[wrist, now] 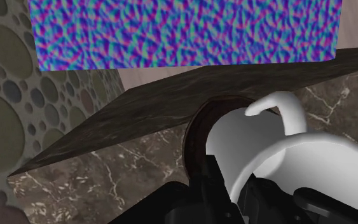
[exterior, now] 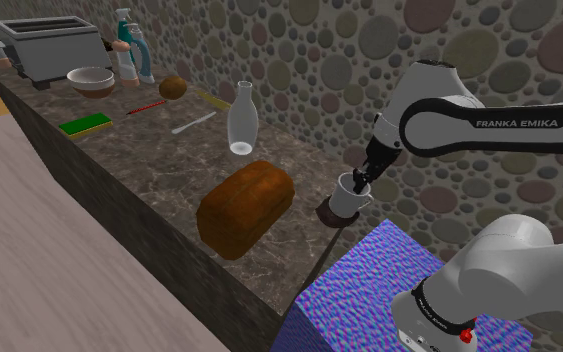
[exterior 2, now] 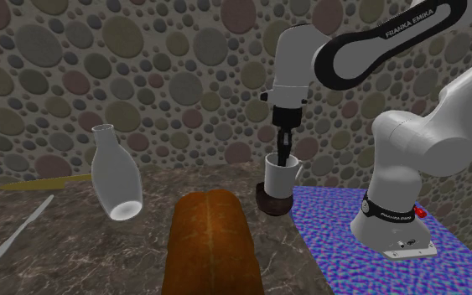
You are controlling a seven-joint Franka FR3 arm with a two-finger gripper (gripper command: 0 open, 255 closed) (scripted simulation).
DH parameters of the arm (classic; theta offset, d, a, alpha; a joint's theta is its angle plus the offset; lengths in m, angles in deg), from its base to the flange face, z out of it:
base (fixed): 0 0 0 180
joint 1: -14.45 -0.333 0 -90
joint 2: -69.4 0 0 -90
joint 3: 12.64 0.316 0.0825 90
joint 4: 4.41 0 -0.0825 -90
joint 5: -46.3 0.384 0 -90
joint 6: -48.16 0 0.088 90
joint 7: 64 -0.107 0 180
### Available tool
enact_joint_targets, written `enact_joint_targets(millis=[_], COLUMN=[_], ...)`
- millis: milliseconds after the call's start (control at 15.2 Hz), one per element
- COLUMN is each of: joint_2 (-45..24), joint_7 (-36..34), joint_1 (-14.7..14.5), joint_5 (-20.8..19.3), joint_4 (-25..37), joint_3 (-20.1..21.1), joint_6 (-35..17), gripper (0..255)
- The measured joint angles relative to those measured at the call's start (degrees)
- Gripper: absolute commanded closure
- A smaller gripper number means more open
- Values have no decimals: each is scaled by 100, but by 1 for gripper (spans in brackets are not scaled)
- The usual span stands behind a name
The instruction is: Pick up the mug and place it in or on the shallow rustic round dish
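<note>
A white mug (exterior: 346,199) with a curved handle (wrist: 284,109) stands upright over a dark brown shallow round dish (exterior: 327,216) at the near end of the marble counter, beside the stand. Its base is down at the dish (exterior 2: 273,202); I cannot tell whether they touch. My black gripper (exterior: 359,181) comes straight down from above and is shut on the mug's rim, one finger inside the mug (exterior 2: 281,174) and one outside. In the wrist view the fingers (wrist: 208,181) clasp the mug wall (wrist: 298,168), with the dish rim (wrist: 193,137) showing behind it.
A brown bread loaf (exterior: 244,207) lies close to the dish. A clear glass bottle (exterior: 241,120), a white utensil (exterior: 194,122), a green sponge (exterior: 85,124), a bowl (exterior: 90,80) and a toaster (exterior: 54,48) stand farther along the counter. The blue-purple stand (exterior: 369,290) adjoins the counter's end.
</note>
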Motion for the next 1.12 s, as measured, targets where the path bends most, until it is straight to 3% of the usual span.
enact_joint_targets(millis=[66,132,528,792,1122], joint_2=[0,-1,0,237,280], joint_7=[0,0,0,-18,-14], joint_1=[0,0,0,22,31], joint_5=[0,0,0,-24,-35], joint_4=[-1,-1,-1,440,575], joint_3=[0,0,0,-2,-11], joint_6=[-2,-2,-4,663,852], gripper=[255,0,0,0,0])
